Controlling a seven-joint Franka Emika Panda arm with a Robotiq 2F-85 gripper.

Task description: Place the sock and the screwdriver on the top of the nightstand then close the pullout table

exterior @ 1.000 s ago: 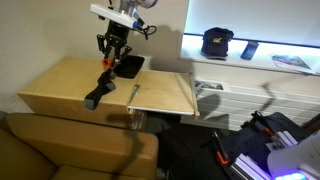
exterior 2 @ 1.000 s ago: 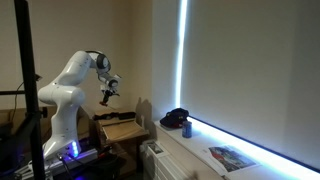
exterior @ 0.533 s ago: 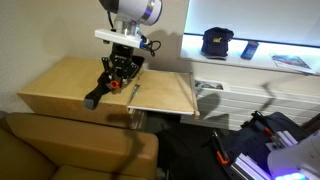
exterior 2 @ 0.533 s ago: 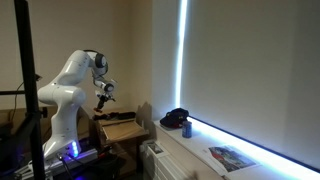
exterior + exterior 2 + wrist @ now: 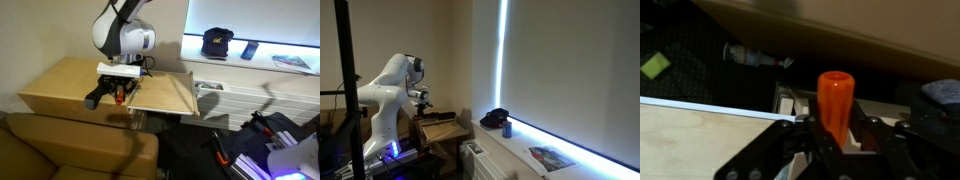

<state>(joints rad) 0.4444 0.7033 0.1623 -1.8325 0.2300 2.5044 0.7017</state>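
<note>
My gripper is shut on the screwdriver, whose red-orange handle stands upright between the fingers. In an exterior view the gripper is low over the nightstand, near its right part, with a bit of red handle showing. The black sock lies on the nightstand top just left of the gripper. The pullout table is extended to the right of the gripper. The arm also shows bent down over the nightstand in an exterior view.
A white shelf unit at the back right carries a dark cap, a can and a magazine. A brown sofa stands in front. The wrist view shows a light wood panel and dark floor clutter.
The arm has come down and forward from above the black tray, carrying the screwdriver low over the nightstand top beside the sock. The sock and pullout table have not moved.
</note>
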